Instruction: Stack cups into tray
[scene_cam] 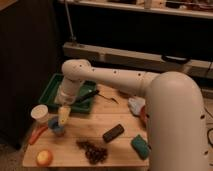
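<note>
The light blue cup stands upright on the wooden table near its left edge. The white cup stands just left and behind it. The dark green tray lies at the table's back left, with a dark utensil lying in it. My gripper points down from the white arm and hangs right over the blue cup's rim, at the tray's front edge. The steel cup is hidden or out of view.
An orange carrot-like piece, an apple, a bunch of grapes, a dark bar and a green sponge lie on the table's front part. A pale blue cloth lies by my arm. A dark cabinet stands at left.
</note>
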